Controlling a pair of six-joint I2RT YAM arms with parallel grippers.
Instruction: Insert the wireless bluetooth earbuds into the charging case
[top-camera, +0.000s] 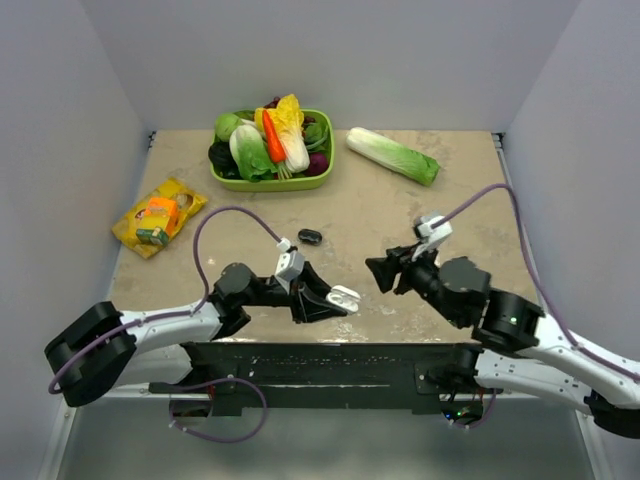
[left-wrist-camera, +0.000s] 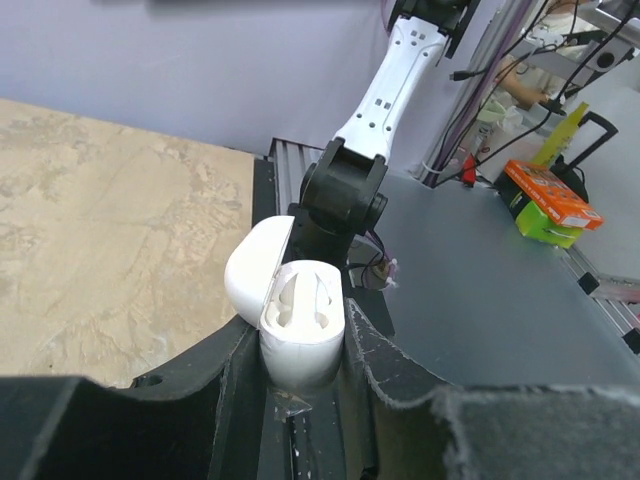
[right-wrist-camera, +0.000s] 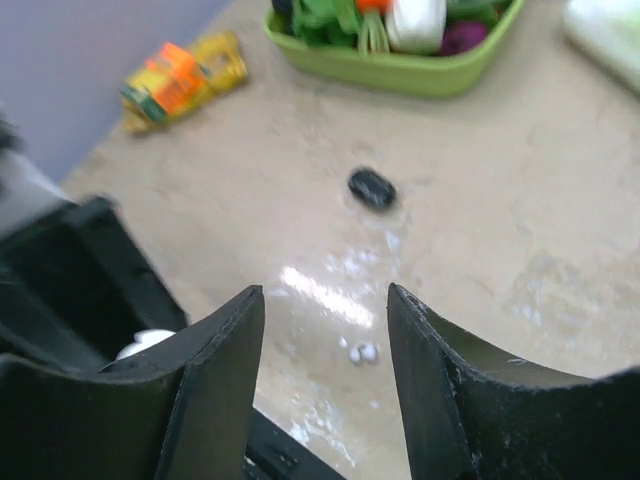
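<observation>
Holding case (left-wrist-camera: 300, 335) in left gripper (top-camera: 334, 300), jaws pinching it, lid open.
Right gripper (right-wrist-camera: 325, 330) angled down, jaws spread, facing earbuds (right-wrist-camera: 360, 352) on table (right-wrist-camera: 480, 200).

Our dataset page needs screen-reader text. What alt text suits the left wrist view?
The left gripper clamps an open white charging case, lid tipped back to the left. Behind it are tan tabletop and a white and black robot arm.

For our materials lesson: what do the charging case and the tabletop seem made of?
Charging case: probably hard plastic, white, smooth, slightly glossy; soft highlights on its rounded lid. Tabletop: beige, mottled veining like stone or stone-print laminate; a shiny glare patch suggests a polished finish.
</observation>
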